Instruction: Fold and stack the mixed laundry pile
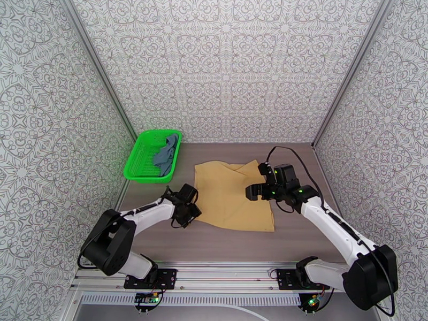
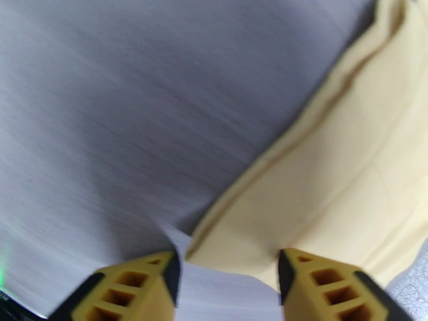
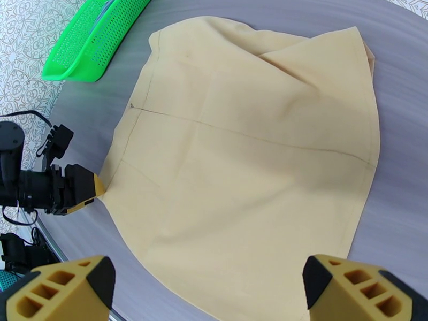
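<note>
Cloth point(image 1: 232, 196) lies spread flat, with the left gripper point(image 2: 227, 263) at its near-left corner, jaws apart astride the hem. The right gripper point(image 3: 208, 274) is above its right side, wide apart. Top point(image 1: 167, 153) sits in basket point(image 1: 136, 172) — beyond cloth's far-left corner.

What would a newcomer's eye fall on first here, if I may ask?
A mustard-yellow cloth lies spread mid-table, with the left pincer straddling its near-left corner and the right pincer open over its right side. A bright green basket at the far left holds a blue-grey top.
</note>
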